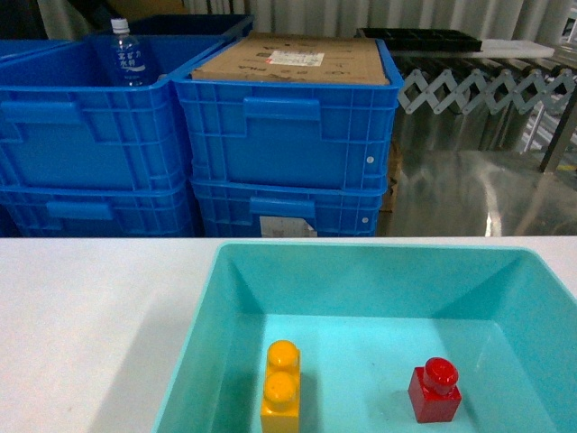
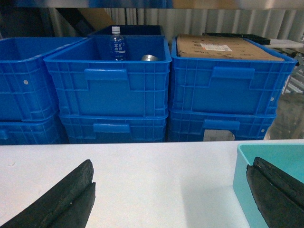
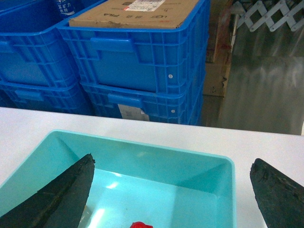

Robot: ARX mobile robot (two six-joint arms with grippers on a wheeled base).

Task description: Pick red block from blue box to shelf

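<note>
The red block stands on the floor of the blue box, right of its middle. Its stud top peeks in at the bottom edge of the right wrist view as a sliver of red block. My right gripper hangs open above the blue box, its black fingers spread wide with nothing between them. My left gripper is open over the white table, left of the blue box, empty. Neither gripper shows in the head view. The shelf is out of view.
A yellow two-stud brick stands in the tub left of the red one. Stacked dark-blue crates line the far side of the white table; one holds a cardboard box, another a water bottle.
</note>
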